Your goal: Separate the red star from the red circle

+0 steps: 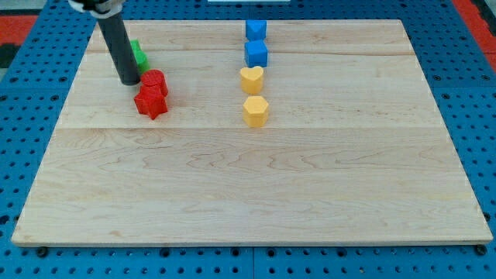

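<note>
While the rod comes down from the view's top left, my tip (129, 81) sits on the wooden board (248, 194) at the upper left, just beside the red circle (155, 80) on its left, touching or nearly so; can't tell which. No jaws on this rig, just a bare rod end, nothing clamped. Green block (139, 54) is right behind the rod, mostly hidden, shape unclear. Red circle and red star (150, 102) are in contact, star just below the circle toward the view's bottom, so not separated. Well apart to the right, a column near board centre: blue triangle (256, 30) at the top edge, blue cube (256, 53) just under it, yellow heart (251, 79) touching that one, then yellow hexagon (255, 111) slightly apart below.
</note>
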